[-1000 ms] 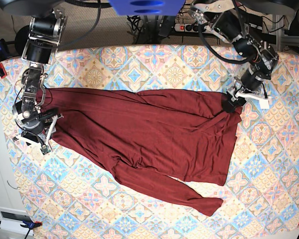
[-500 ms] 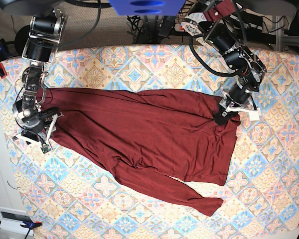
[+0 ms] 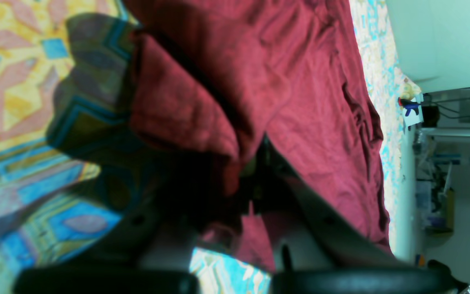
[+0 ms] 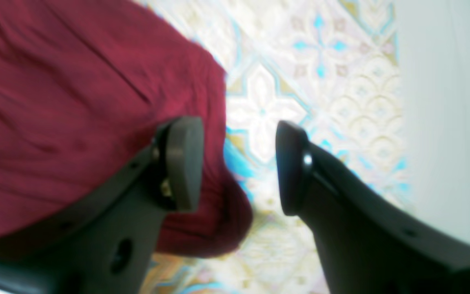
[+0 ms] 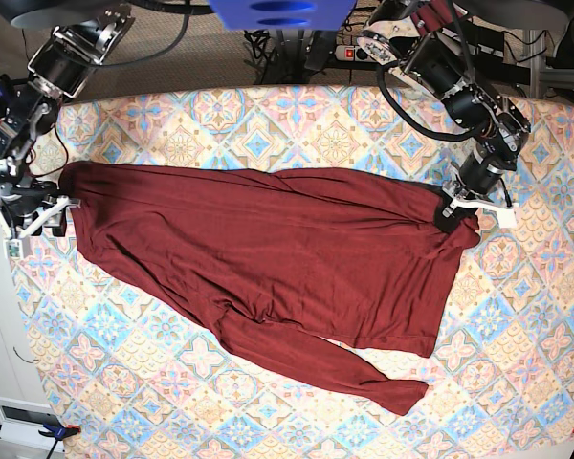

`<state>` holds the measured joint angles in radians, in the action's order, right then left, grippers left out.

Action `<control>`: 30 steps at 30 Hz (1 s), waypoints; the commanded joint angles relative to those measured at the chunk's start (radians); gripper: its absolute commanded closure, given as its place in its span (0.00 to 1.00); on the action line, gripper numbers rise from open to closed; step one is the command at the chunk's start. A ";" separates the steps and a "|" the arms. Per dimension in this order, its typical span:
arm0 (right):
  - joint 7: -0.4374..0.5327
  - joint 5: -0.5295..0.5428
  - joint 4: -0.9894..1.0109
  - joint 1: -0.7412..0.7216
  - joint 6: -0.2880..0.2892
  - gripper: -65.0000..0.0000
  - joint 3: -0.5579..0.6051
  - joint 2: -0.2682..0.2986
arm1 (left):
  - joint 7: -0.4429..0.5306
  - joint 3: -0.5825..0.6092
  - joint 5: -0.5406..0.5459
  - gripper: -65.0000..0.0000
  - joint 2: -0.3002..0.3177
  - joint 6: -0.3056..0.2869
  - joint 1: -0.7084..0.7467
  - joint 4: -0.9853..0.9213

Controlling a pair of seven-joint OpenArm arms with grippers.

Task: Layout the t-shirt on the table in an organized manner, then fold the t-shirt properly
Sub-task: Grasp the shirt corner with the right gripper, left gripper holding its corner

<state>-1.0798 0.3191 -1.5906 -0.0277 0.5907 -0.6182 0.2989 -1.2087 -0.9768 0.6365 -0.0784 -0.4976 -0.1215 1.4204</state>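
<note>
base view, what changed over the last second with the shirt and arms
The left gripper shut on the t-shirt and pulled its corner outward. The right gripper opened its jaws and moved empty toward the table edge. The sleeve at the near side stayed put.

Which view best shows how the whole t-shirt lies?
The base view: the t-shirt is seen whole, spread across the table. The left wrist view shows only a bunched edge; the right wrist view shows a blurred corner.
</note>
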 commanded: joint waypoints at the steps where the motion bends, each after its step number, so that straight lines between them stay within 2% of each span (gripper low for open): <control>1: -0.009 0.030 -0.014 -0.004 -0.002 0.56 -0.042 0.026 | 0.011 0.005 0.026 1.00 0.012 -0.009 -0.014 0.020; 6: -0.086 0.200 0.048 0.010 -0.002 0.56 -0.170 0.007 | 0.011 0.005 0.026 1.00 0.018 -0.009 -0.014 0.020; 12: -0.118 0.274 0.137 0.045 -0.002 0.56 -0.230 -0.028 | 0.011 0.005 0.026 1.00 0.018 -0.009 -0.016 0.020; 23: -0.115 0.282 0.140 0.117 -0.002 0.57 -0.233 -0.046 | 0.011 0.005 0.026 1.00 0.018 -0.009 -0.016 0.020; 30: -0.122 0.282 0.140 0.125 -0.002 0.57 -0.233 -0.105 | 0.011 0.006 0.026 1.00 0.018 -0.009 -0.019 0.020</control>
<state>-1.2148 0.5846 -1.4349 0.1028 0.5827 -0.8444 0.1722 -1.2118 -0.9749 0.6365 -0.0689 -0.5003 -0.1223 1.4204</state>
